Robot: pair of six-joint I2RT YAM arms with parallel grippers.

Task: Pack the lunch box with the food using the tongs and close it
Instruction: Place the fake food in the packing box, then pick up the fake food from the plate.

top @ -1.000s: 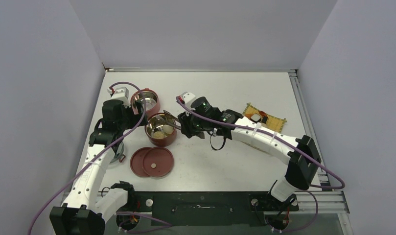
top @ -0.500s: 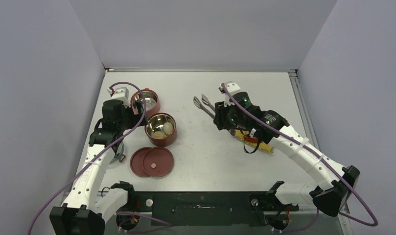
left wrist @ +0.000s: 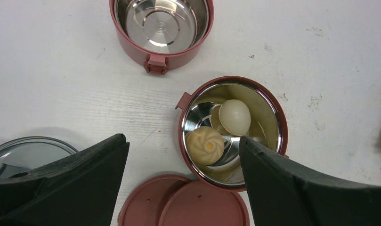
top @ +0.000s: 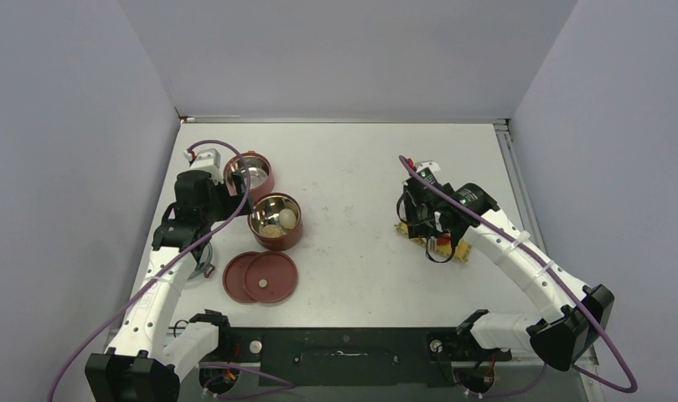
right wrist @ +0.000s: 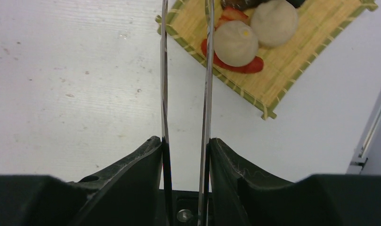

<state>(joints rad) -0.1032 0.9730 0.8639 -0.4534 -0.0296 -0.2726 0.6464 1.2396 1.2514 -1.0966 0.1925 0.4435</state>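
We've two pieces of food [left wrist: 205, 146] in a bowl [left wrist: 279, 117], more on the mat [right wrist: 292, 66]; right gripper [right wrist: 184, 141] pinches tongs [right wrist: 208, 84], left gripper [left wrist: 183, 143] gapes empty.

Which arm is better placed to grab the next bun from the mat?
Right. The right gripper holds the tongs, reaching over the mat beside a bun; the left gripper hangs open above the bowl.

Lunch box [top: 276, 239] at the left of the counter [top: 352, 167], mat [right wrist: 292, 61] at the right.
Two pieces of food [left wrist: 205, 145] are held in the front bowl [left wrist: 266, 122]; the rear bowl [left wrist: 161, 23] is set behind it, the lids [left wrist: 198, 207] before it. More food [right wrist: 235, 42] is laid on the mat, the tongs [right wrist: 206, 94] reaching over its corner.
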